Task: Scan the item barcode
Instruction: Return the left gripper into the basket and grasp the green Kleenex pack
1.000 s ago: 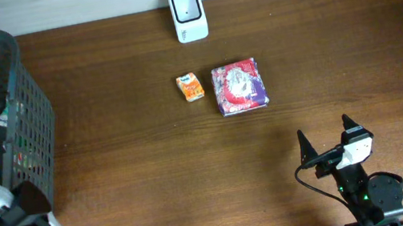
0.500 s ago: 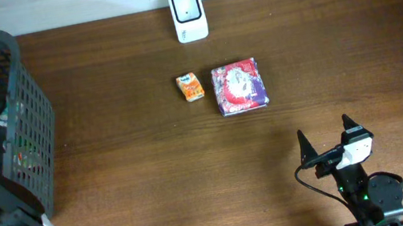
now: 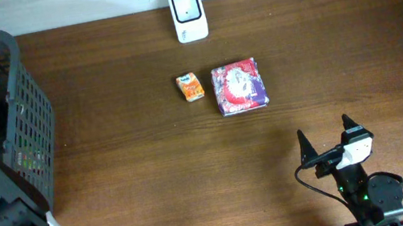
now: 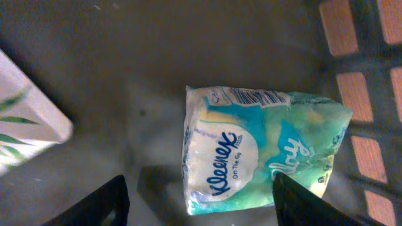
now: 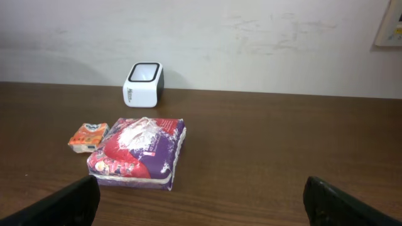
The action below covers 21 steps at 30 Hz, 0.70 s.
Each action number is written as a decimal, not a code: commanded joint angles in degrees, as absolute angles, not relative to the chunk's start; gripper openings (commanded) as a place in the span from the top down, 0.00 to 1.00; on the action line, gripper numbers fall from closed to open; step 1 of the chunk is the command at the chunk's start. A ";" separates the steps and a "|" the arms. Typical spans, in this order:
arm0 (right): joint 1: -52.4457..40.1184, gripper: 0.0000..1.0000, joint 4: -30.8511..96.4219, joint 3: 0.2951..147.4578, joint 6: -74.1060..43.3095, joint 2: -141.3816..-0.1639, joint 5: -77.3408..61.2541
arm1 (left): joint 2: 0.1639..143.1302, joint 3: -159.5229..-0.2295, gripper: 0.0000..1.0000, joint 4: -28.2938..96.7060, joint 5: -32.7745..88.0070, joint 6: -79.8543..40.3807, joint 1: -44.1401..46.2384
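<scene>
Reaching into the basket (image 3: pixel 24 117), one left finger is over a tissue pack (image 4: pixel 251 157), the other beside it.

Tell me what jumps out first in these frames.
The left gripper is down inside the dark mesh basket at far left, jaws open, one finger over a teal Kleenex pack with its barcode showing. In the middle, a red-and-purple pack and a small orange pack lie side by side in front of the white scanner. The right gripper sits open near the front edge, holding nothing.
</scene>
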State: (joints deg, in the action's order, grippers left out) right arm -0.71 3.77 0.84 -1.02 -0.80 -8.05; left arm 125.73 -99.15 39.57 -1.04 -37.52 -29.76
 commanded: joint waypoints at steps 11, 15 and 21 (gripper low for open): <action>-0.36 0.01 3.79 0.32 -0.67 -0.47 -8.40 | 123.20 -96.14 1.00 39.55 -3.90 -32.05 -31.22; -0.36 0.01 3.79 0.32 -0.67 -0.47 -8.40 | 111.77 -96.16 1.00 39.46 -2.04 -32.12 -33.93; -0.36 0.01 3.79 0.32 -0.67 -0.47 -8.40 | 104.27 -95.79 0.50 37.76 2.24 -32.10 -34.41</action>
